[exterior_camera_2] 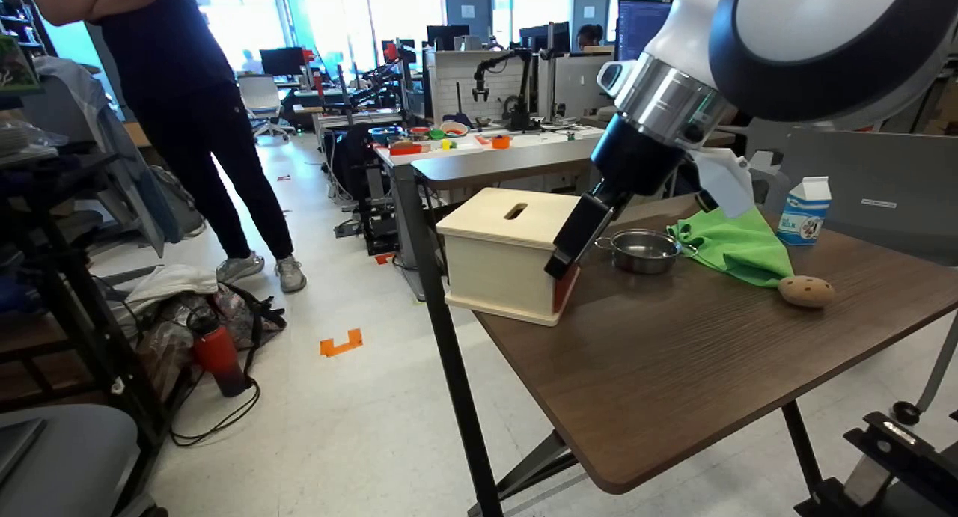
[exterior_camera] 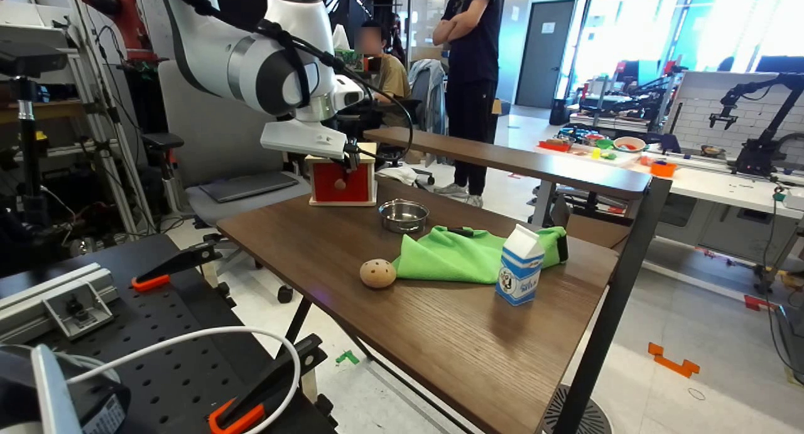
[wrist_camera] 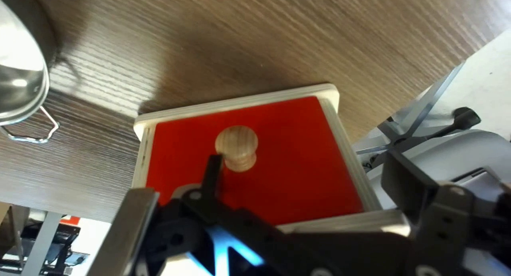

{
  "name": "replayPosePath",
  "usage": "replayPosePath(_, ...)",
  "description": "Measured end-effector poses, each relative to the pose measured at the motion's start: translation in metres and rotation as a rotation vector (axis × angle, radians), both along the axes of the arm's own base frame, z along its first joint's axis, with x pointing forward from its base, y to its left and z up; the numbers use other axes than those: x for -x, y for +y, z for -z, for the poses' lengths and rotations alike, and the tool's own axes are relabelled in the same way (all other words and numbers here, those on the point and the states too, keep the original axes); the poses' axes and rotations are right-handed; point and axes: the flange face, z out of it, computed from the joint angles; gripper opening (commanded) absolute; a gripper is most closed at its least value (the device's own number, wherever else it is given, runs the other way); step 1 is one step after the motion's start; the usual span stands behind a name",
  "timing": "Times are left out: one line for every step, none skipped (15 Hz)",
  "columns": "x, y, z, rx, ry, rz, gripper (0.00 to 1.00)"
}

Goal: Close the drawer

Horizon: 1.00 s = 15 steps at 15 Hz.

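Note:
The drawer's red front (exterior_camera: 326,181) with a round wooden knob sits in a small box with a light wooden top. In the wrist view the red front (wrist_camera: 287,148) lies within the box's wooden frame and looks about level with it. A sliver of red (exterior_camera_2: 566,285) shows at the box's front edge in an exterior view. My gripper (wrist_camera: 309,168) is open with its fingers wide apart and nothing between them. One finger is beside the knob (wrist_camera: 236,145); I cannot tell whether it touches. The gripper also shows in both exterior views (exterior_camera: 350,162) (exterior_camera_2: 570,257), in front of the box.
A metal pot (exterior_camera: 403,217) stands near the box on the brown table (exterior_camera: 440,333). A green cloth (exterior_camera: 452,258), a tan potato-like object (exterior_camera: 378,274) and a blue-white milk carton (exterior_camera: 520,265) lie farther along. A raised shelf (exterior_camera: 521,161) runs along one table side.

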Motion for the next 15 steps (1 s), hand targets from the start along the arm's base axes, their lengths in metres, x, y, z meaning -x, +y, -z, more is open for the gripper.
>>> replayPosePath(-0.002, 0.002, -0.001, -0.01, -0.001, 0.001, 1.0)
replayPosePath(-0.003, 0.002, -0.002, -0.02, -0.001, 0.004, 1.0)
replayPosePath(-0.003, 0.001, -0.002, -0.027, 0.002, 0.007, 1.0)
replayPosePath(-0.003, 0.001, -0.002, -0.035, 0.004, 0.009, 1.0)
replayPosePath(-0.004, 0.0, -0.002, -0.04, 0.005, 0.009, 1.0)
replayPosePath(-0.003, -0.001, -0.002, -0.042, 0.007, 0.007, 1.0)
replayPosePath(-0.003, -0.002, -0.002, -0.042, 0.01, 0.003, 1.0)
replayPosePath(-0.003, -0.002, -0.001, -0.039, 0.013, -0.005, 1.0)
replayPosePath(-0.002, -0.003, -0.001, -0.035, 0.013, -0.012, 1.0)
replayPosePath(-0.002, -0.004, 0.0, -0.03, 0.015, -0.019, 1.0)
replayPosePath(-0.001, -0.007, 0.001, -0.024, 0.017, -0.018, 1.0)
replayPosePath(0.0, -0.013, 0.001, -0.015, 0.02, -0.01, 1.0)
replayPosePath(0.001, -0.02, 0.001, -0.004, 0.024, 0.003, 1.0)
replayPosePath(0.002, -0.028, 0.0, 0.007, 0.028, 0.023, 1.0)
replayPosePath(0.002, -0.037, -0.003, 0.015, 0.033, 0.054, 1.0)
